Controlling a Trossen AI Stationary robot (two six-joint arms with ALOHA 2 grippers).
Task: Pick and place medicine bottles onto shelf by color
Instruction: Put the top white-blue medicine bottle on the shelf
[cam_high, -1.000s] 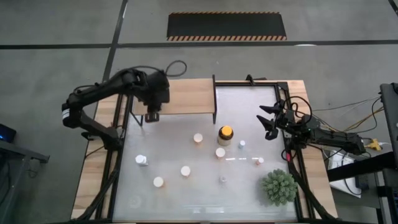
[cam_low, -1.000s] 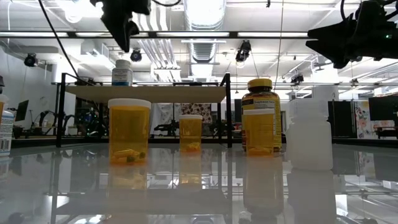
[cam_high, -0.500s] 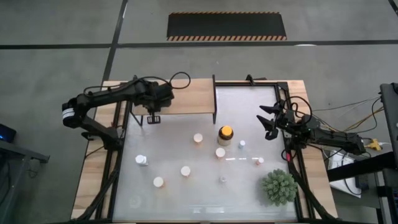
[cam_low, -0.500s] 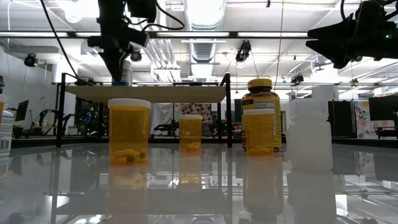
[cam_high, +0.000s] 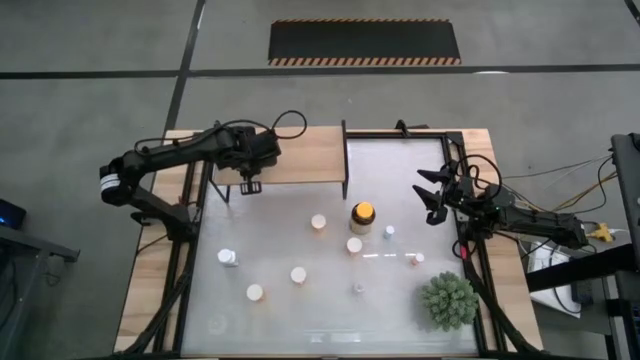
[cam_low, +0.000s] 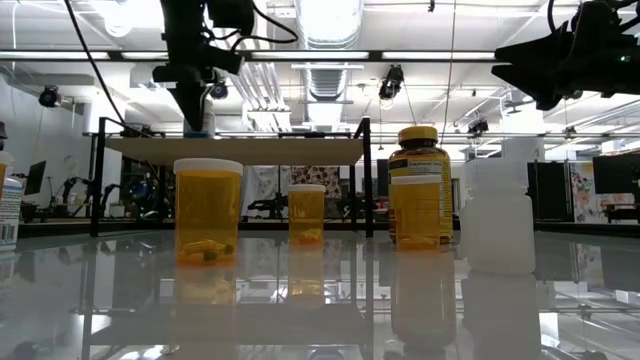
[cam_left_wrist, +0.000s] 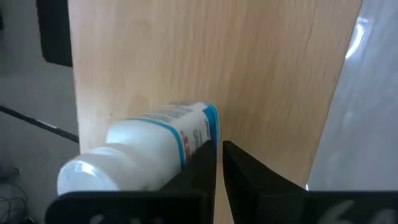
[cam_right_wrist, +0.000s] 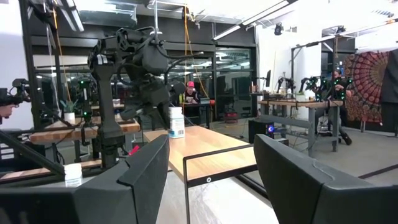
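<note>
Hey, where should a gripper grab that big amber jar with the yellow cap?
Probably from straight above, by the yellow cap of the amber jar: it stands upright, its cap narrower than its body, with a small bottle close by.

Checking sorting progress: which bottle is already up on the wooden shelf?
The white bottle with the blue-banded label, standing on the shelf beside the shut left gripper; every other bottle stands on the tabletop.

My own right gripper (cam_right_wrist: 211, 180) fills the foreground, its two dark fingers (cam_right_wrist: 146, 177) standing well apart with nothing between them. Beyond them lies the light-wood shelf (cam_right_wrist: 205, 144) on its black frame. A white bottle (cam_right_wrist: 176, 122) stands upright on it, with the left arm (cam_right_wrist: 134, 68) close beside it.
</note>
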